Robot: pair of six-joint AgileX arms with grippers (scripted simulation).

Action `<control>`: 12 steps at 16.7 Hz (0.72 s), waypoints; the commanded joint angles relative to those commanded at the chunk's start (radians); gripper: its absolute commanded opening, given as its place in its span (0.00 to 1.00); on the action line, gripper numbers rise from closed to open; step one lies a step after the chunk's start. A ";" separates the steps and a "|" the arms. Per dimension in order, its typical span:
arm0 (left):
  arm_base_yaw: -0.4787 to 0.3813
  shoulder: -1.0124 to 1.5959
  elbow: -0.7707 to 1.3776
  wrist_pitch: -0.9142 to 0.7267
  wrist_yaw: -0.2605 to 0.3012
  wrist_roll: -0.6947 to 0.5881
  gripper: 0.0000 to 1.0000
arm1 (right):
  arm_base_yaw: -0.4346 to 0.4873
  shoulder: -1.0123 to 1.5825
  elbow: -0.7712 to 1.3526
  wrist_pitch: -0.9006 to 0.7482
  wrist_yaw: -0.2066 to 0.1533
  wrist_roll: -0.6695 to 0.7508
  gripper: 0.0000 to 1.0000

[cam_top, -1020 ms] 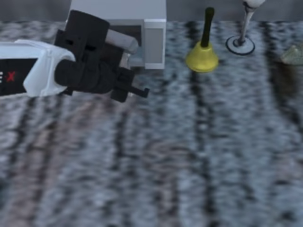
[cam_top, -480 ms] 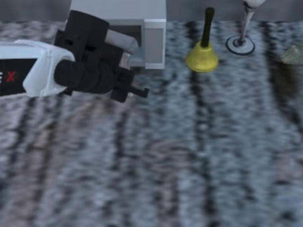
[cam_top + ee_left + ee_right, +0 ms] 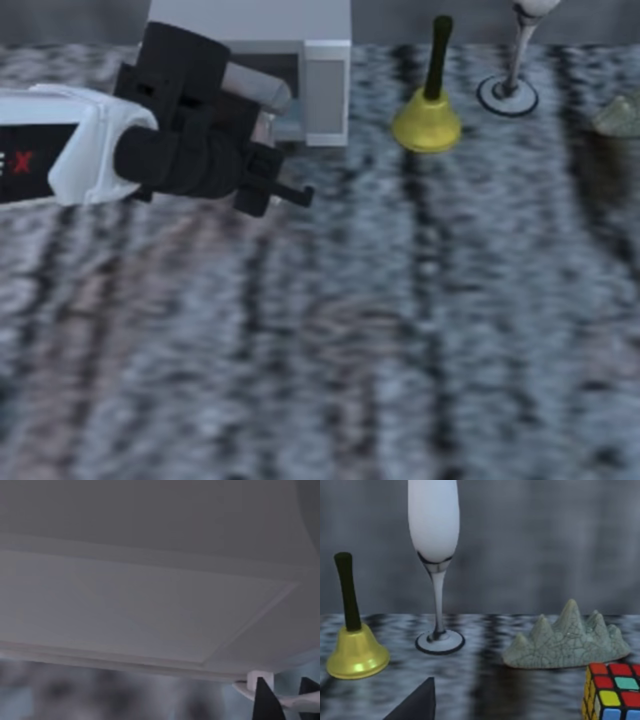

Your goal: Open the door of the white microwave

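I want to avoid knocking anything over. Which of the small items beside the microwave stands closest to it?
The yellow bell with the black handle: it stands just right of the white microwave, while the wine glass is farther right.

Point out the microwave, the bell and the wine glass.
microwave [image 3: 250, 18]: top view, on its flat grey roof.
bell [image 3: 426, 123]: top view, on its yellow dome.
wine glass [image 3: 434, 515]: right wrist view, on its white bowl.

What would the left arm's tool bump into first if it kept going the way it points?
Probably the white microwave's door: in the left wrist view it is right in front of the left tool, with its handle at the fingers. The brass bell sits farther back, though depth is unclear.
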 joint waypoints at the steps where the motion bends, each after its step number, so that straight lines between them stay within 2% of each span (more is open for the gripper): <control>1: 0.000 0.000 0.000 0.000 0.000 0.000 0.00 | 0.000 0.000 0.000 0.000 0.000 0.000 1.00; 12: 0.030 -0.026 -0.031 -0.002 0.060 0.071 0.00 | 0.000 0.000 0.000 0.000 0.000 0.000 1.00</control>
